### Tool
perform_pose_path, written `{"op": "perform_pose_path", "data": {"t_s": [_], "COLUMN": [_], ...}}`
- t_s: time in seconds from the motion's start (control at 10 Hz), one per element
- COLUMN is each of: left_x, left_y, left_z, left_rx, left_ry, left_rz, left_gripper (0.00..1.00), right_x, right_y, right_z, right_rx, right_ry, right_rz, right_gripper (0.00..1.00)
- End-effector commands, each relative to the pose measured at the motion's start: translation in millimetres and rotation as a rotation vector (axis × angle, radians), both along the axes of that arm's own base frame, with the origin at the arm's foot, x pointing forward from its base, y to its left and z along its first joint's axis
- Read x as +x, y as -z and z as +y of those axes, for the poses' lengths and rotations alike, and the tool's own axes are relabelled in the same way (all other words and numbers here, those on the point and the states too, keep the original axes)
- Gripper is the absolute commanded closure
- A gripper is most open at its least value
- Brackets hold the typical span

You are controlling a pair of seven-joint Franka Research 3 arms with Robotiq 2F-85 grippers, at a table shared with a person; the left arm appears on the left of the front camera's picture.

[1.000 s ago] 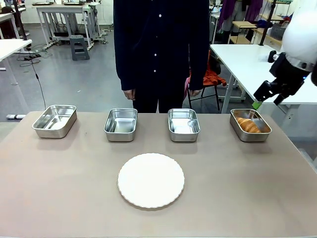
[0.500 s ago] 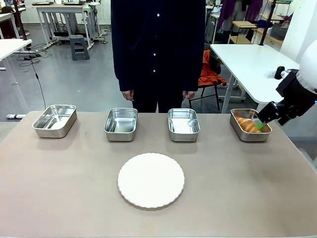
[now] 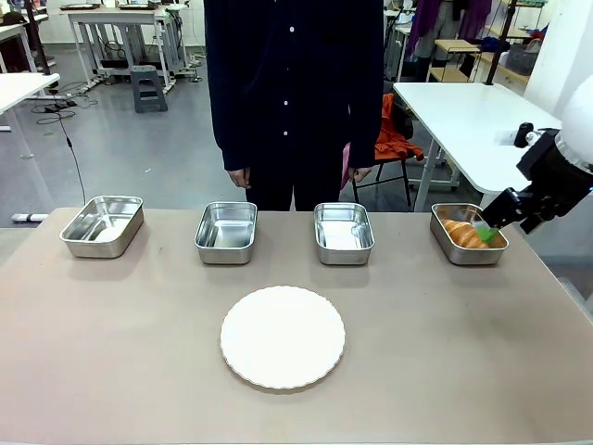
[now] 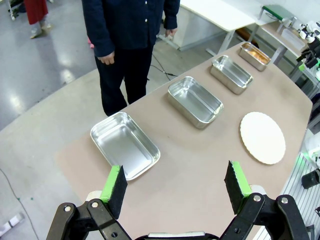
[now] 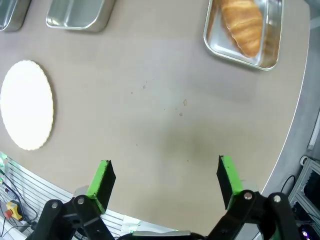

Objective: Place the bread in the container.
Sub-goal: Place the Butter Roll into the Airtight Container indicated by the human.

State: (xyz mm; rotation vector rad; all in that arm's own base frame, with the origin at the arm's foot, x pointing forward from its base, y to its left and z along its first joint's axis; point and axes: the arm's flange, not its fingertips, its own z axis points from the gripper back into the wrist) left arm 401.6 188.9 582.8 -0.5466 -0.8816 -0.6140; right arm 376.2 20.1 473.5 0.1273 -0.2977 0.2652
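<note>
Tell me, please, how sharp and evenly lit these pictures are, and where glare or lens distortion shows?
Front view: sharp, soft even light, faint shadows; the empty trays shine with bright reflections. Left wrist view: strong wide-angle bending of the table edge, glare patches on the floor. Right wrist view: the bread in the container is crisp, and the plate looks washed-out white.

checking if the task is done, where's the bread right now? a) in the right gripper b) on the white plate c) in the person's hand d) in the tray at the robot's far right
d: the bread lies inside the container at the right end of the row, and the right gripper stands open with nothing between its pads.
</note>
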Motion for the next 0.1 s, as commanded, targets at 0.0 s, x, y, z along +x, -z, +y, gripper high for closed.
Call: {"op": "perform_pose_path", "data": {"t_s": [0.0], "left_x": [-1.9], "left_y": [-0.9], "left_z": [-0.4], "left_rx": [-0.005], "left_ry": [0.01], "left_rz": [-0.009], "left_gripper": [0.0], "right_x": [4.5], "right_y": [-2.9], "right_z": [-1.3], "right_rx": [-0.005], "right_ry": [0.001], "right_rz": [-0.002], "right_gripper": [0.0]}}
